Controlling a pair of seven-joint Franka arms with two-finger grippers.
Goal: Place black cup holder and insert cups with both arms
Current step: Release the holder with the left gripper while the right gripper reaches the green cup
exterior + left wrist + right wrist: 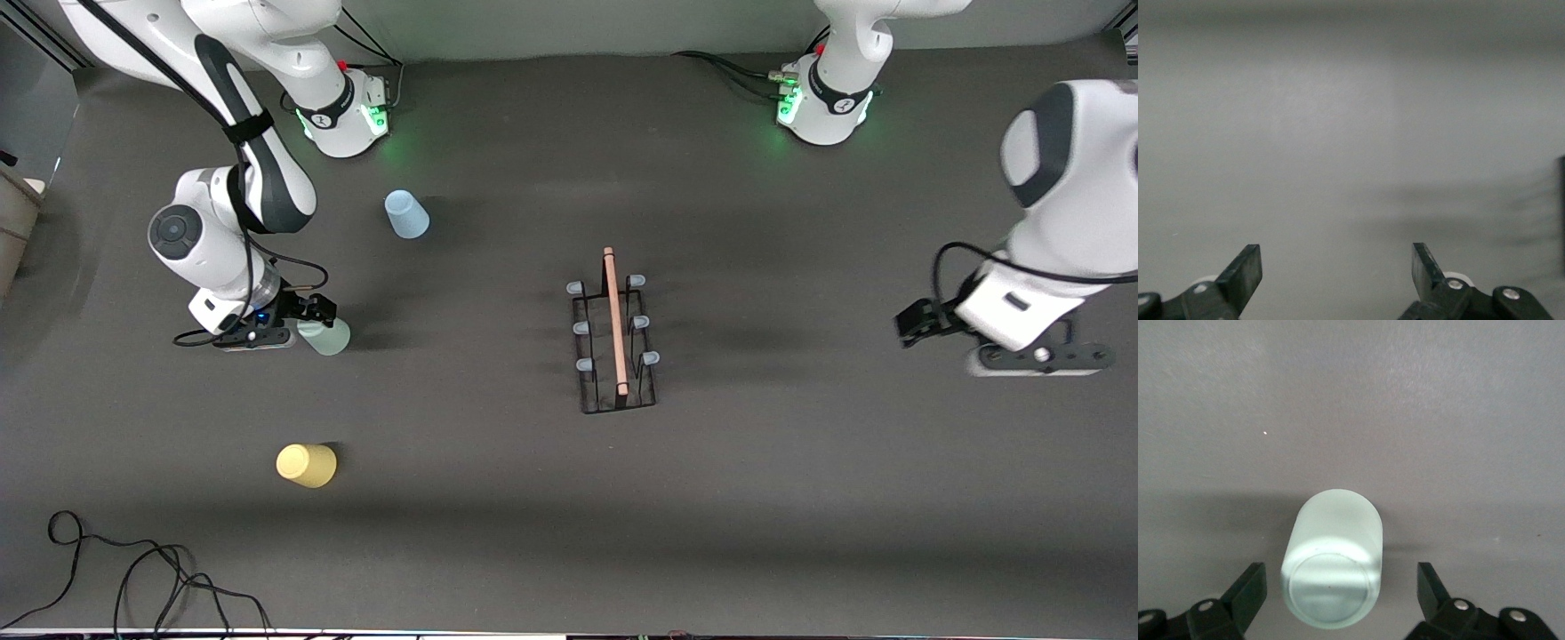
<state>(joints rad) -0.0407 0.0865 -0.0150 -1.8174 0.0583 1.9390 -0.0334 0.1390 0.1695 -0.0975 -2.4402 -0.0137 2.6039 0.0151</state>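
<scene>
Both right gripper (1338, 587) jaws flank green cup (1333, 568).

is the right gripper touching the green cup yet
Apart. The right wrist view shows the right gripper open, bare table showing between each jaw and the green cup.

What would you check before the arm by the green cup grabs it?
1. Right gripper open: ok.
2. Green cup between its fingers: ok, not yet gripped.
3. Green cup upside down on the table: ok.
4. Holder upright, pegs free: ok.
5. Left gripper open, over bare table, moving: ok.
6. Blue cup and yellow cup apart from the green one: ok.
</scene>
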